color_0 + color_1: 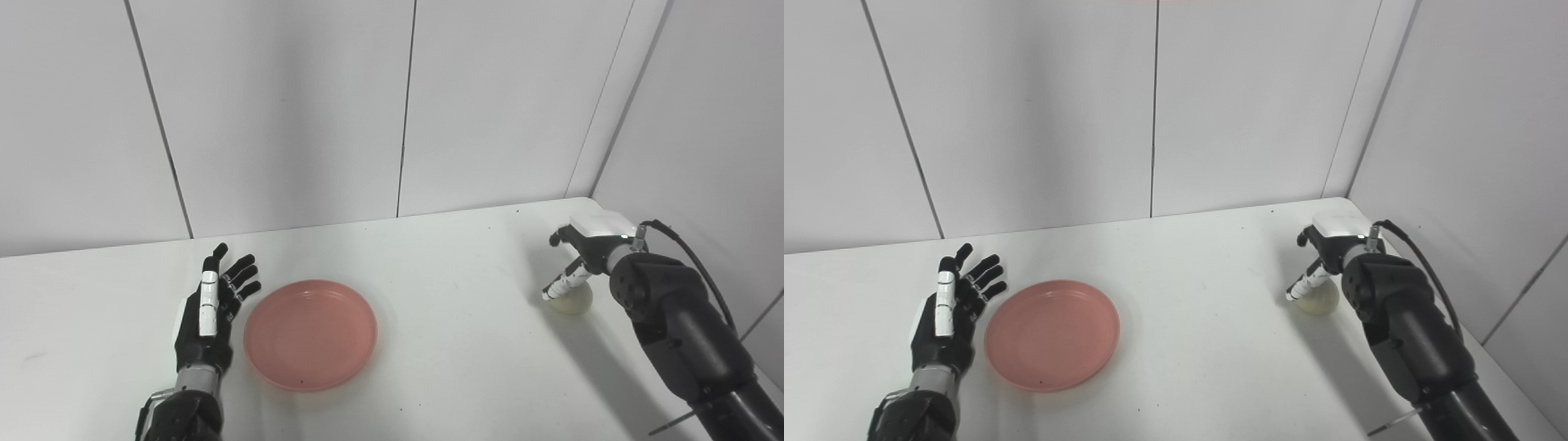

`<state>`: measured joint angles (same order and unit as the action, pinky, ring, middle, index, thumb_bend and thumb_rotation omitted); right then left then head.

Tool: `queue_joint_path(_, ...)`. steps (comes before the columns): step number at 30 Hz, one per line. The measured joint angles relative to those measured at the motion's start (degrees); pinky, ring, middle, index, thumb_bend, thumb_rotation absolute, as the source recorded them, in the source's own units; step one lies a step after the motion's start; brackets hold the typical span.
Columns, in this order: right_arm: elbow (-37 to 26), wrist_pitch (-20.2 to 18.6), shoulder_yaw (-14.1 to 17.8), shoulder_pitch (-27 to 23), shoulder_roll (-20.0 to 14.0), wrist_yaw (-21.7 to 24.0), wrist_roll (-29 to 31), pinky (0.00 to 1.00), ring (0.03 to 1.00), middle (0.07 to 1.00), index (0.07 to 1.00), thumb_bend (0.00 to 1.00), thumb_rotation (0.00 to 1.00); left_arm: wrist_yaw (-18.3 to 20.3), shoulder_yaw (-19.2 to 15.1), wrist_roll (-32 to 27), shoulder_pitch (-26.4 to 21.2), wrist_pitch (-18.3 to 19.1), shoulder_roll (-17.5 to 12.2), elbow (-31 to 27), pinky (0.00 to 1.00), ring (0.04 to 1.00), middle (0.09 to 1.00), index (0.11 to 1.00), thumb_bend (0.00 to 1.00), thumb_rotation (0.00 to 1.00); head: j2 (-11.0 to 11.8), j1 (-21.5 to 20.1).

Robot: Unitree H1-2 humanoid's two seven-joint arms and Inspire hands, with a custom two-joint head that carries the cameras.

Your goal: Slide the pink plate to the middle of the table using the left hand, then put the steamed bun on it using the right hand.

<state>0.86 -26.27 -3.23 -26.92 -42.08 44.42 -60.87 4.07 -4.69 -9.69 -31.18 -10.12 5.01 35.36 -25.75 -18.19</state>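
The pink plate lies empty on the white table, left of the middle. My left hand is open, fingers spread, standing on edge just left of the plate's rim, close to it or touching it. The pale steamed bun sits on the table at the far right. My right hand is over the bun from above and behind. One finger reaches down along the bun's left side. Most of the other fingers are hidden behind the hand, but the one that shows is held out above the bun, not closed on it, and the bun is not gripped.
White wall panels close off the back and the right side near the bun. The table's right edge runs just beyond my right forearm.
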Motion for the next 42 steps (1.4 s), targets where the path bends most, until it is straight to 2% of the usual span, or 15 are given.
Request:
queue_joint_path(4,5.51,0.36,-0.55,-0.18,-0.13,-1.88,3.18,0.59,0.667,0.723,0.770,1.00,0.45,0.00,0.07,0.00,0.08,0.18,0.01,-0.31,0.77,0.821,0.792,0.919,0.67,0.92,-0.26,0.00)
queue_joint_path(7,7.55,1.09,-1.30,-0.17,-0.35,-4.55,4.64,0.49,0.552,0.621,0.760,1.00,0.46,-0.01,0.09,0.02,0.08,0.17,-0.01,-0.31,0.75,0.817,0.798,0.926,0.66,0.93,-0.26,-0.09)
queue_joint_path(13,9.06,1.53,-2.91,-0.42,-1.56,-6.99,6.80,0.56,0.642,0.704,0.760,1.00,0.42,-0.02,0.32,0.18,0.18,0.21,-0.04,-0.43,0.77,0.824,0.800,0.924,0.66,0.93,-0.70,0.00)
queue_joint_path(15,8.99,1.30,-3.35,-0.54,-1.74,-6.87,7.11,0.55,0.625,0.682,0.755,1.00,0.41,-0.02,0.32,0.17,0.20,0.26,-0.04,-0.45,0.77,0.821,0.801,0.925,0.66,0.93,-0.70,0.00)
queue_joint_path(17,8.83,0.57,-3.31,-0.62,-1.84,-6.33,7.76,0.43,0.470,0.551,0.741,1.00,0.40,-0.02,0.34,0.18,0.21,0.30,-0.04,-0.51,0.78,0.823,0.803,0.927,0.65,0.94,-0.88,0.17)
queue_joint_path(21,8.88,0.11,-3.63,-1.06,-2.05,-5.13,8.22,0.36,0.428,0.535,0.704,1.00,0.40,-0.01,0.41,0.17,0.23,0.33,-0.04,-0.52,0.79,0.829,0.805,0.928,0.65,0.93,-0.97,0.26)
queue_joint_path(23,8.91,0.11,-4.56,-1.17,-2.26,-4.77,8.20,0.29,0.350,0.471,0.665,1.00,0.34,-0.02,0.41,0.18,0.22,0.39,-0.03,-0.52,0.78,0.827,0.805,0.925,0.65,0.93,-0.97,0.26)
queue_joint_path(24,9.00,0.08,-4.65,-1.36,-2.27,-4.66,8.14,0.27,0.329,0.447,0.624,0.97,0.29,-0.02,0.41,0.19,0.23,0.40,-0.03,-0.52,0.78,0.828,0.807,0.927,0.65,0.94,-0.97,0.26)
queue_joint_path(26,9.46,0.07,-4.81,-1.82,-2.31,-4.00,7.93,0.25,0.302,0.415,0.526,0.66,0.19,-0.04,0.46,0.21,0.23,0.41,-0.04,-0.52,0.78,0.826,0.810,0.927,0.65,0.94,-0.97,0.35)
queue_joint_path(27,9.77,0.06,-5.34,-2.21,-2.51,-3.76,7.60,0.23,0.287,0.398,0.500,0.57,0.16,-0.04,0.49,0.21,0.23,0.41,-0.04,-0.52,0.77,0.825,0.808,0.926,0.65,0.94,-0.97,0.35)
queue_joint_path(28,9.88,0.05,-6.16,-2.57,-2.85,-3.24,7.19,0.23,0.287,0.398,0.500,0.57,0.16,-0.04,0.53,0.21,0.23,0.41,-0.03,-0.52,0.77,0.825,0.808,0.926,0.65,0.94,-0.97,0.35)
queue_joint_path(30,9.88,0.05,-7.59,-2.91,-3.49,-2.35,6.37,0.22,0.277,0.457,0.487,0.54,0.04,-0.03,0.62,0.21,0.22,0.41,-0.03,-0.52,0.78,0.826,0.809,0.925,0.65,0.94,-0.97,0.44)
queue_joint_path(31,9.71,0.05,-8.09,-3.05,-3.63,-2.00,6.18,0.23,0.281,0.431,0.493,0.53,0.02,-0.02,0.63,0.20,0.22,0.41,-0.03,-0.52,0.77,0.823,0.809,0.922,0.65,0.93,-0.97,0.44)
queue_joint_path(35,8.69,0.05,-9.84,-3.26,-4.16,-0.53,5.16,0.24,0.293,0.416,0.497,0.53,0.00,0.00,0.64,0.17,0.23,0.49,-0.02,-0.50,0.78,0.828,0.820,0.927,0.64,0.94,-0.53,0.70)
queue_joint_path(42,6.84,0.05,-9.08,-2.84,-4.25,2.12,4.63,0.24,0.289,0.418,0.510,0.53,0.00,0.05,0.88,0.20,0.40,0.50,-0.03,-0.72,0.80,0.828,0.816,0.930,0.65,0.94,0.35,1.23)
